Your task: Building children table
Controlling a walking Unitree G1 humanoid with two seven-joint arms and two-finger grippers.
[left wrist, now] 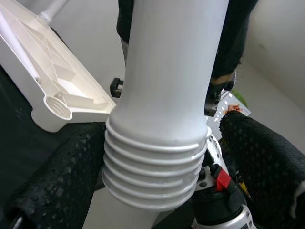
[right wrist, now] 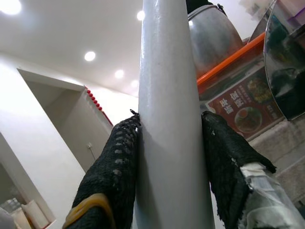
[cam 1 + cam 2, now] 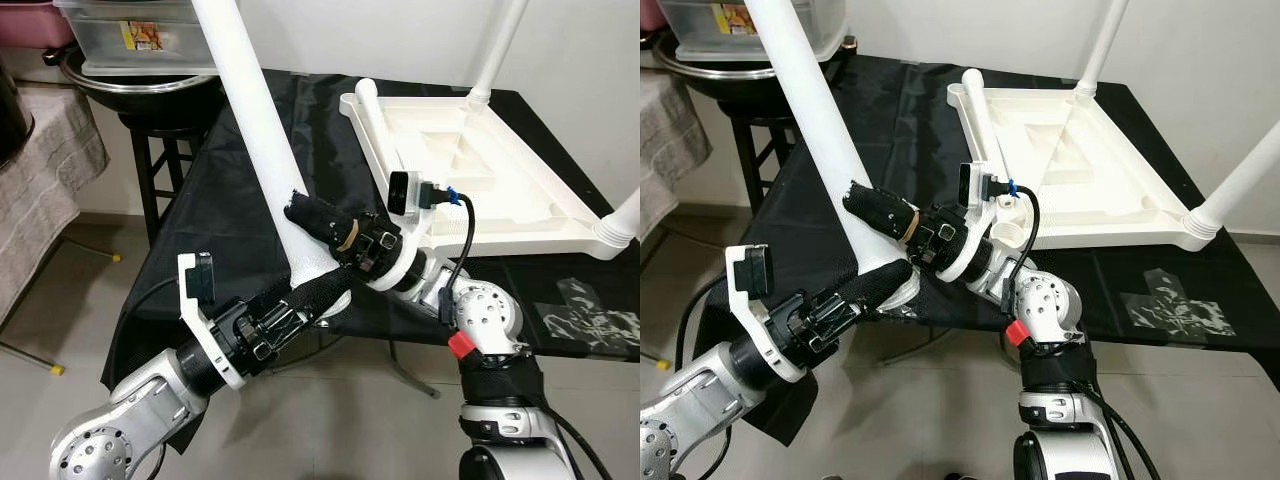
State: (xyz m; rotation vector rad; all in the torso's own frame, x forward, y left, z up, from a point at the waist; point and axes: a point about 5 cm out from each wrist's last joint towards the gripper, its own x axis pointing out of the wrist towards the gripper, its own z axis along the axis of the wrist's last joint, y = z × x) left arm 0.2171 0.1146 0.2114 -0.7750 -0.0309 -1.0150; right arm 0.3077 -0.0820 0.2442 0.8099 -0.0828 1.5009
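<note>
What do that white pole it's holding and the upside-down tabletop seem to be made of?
Both look like moulded plastic. The table leg is smooth, slightly glossy white, with threaded ridges formed at its lower end. The tabletop is matt white, with moulded ribs and a threaded corner socket underneath. Hard to be certain by look alone.

The two eye views are evenly and brightly lit but slightly soft, with some blur at the grippers. Soft sheen is seen on the black cloth [image 3: 240, 190] over the work table, and the white table leg [image 3: 262, 130] is rendered close to overexposed. In the right wrist view, round ceiling lights [image 2: 89, 56] are caught as glaring spots, and the leg is shown grey, in shade. In the left wrist view, the near black fingers [image 1: 62, 176] are slightly out of focus.
</note>
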